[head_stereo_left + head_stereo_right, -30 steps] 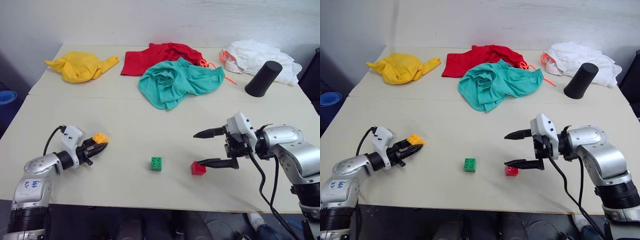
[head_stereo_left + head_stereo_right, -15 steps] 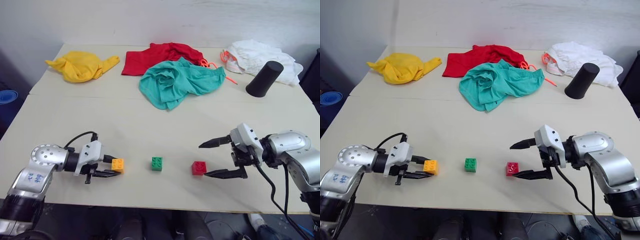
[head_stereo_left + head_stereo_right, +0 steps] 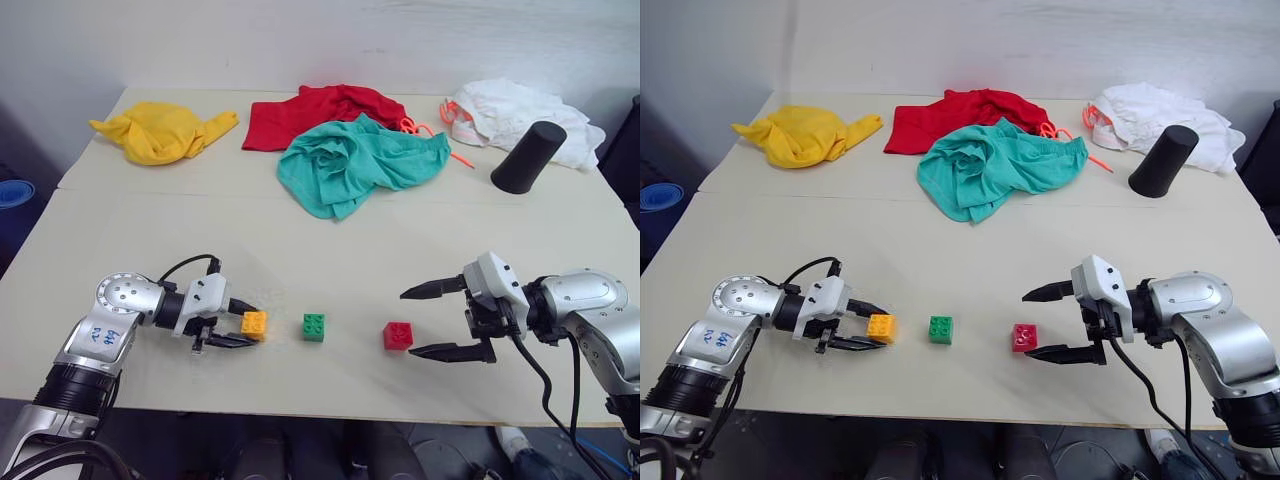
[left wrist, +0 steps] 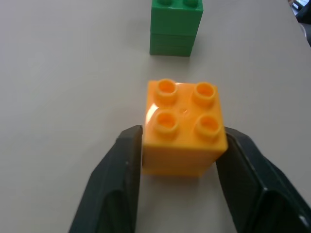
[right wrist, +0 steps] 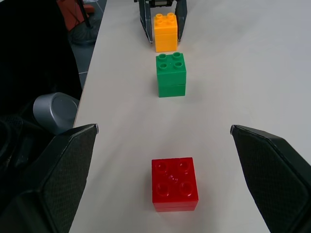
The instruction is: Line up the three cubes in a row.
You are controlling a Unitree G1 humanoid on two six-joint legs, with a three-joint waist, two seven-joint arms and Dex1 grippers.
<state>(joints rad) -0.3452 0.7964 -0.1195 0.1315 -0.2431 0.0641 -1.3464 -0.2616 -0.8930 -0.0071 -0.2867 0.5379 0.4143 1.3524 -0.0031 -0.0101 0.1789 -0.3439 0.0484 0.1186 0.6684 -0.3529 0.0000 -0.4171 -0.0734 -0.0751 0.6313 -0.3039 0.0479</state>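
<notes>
- The orange-yellow cube (image 3: 254, 323) sits on the table (image 3: 300, 250) between the black fingers of the left gripper (image 3: 243, 325). The jaws stand just apart from its sides, or barely touching; I cannot tell whether any grip remains.
- Just beyond those fingertips sits the green cube (image 3: 313, 327), a small gap away. Further along the same line is the red cube (image 3: 397, 335).
- The right gripper (image 3: 448, 320) is spread wide and empty. The red cube sits just ahead of its fingertips, not touched.
- Risk: if the left gripper pulls back with a finger touching the orange-yellow cube, it could drag or twist it out of line. A forward nudge would knock it into the green one.
- Count: three cubes, one of each colour, roughly in a row. Beyond both grippers lie four cloths (yellow (image 3: 160, 131), red (image 3: 310, 112), teal (image 3: 355, 162), white (image 3: 510, 115)) and one black cup (image 3: 527, 157).
</notes>
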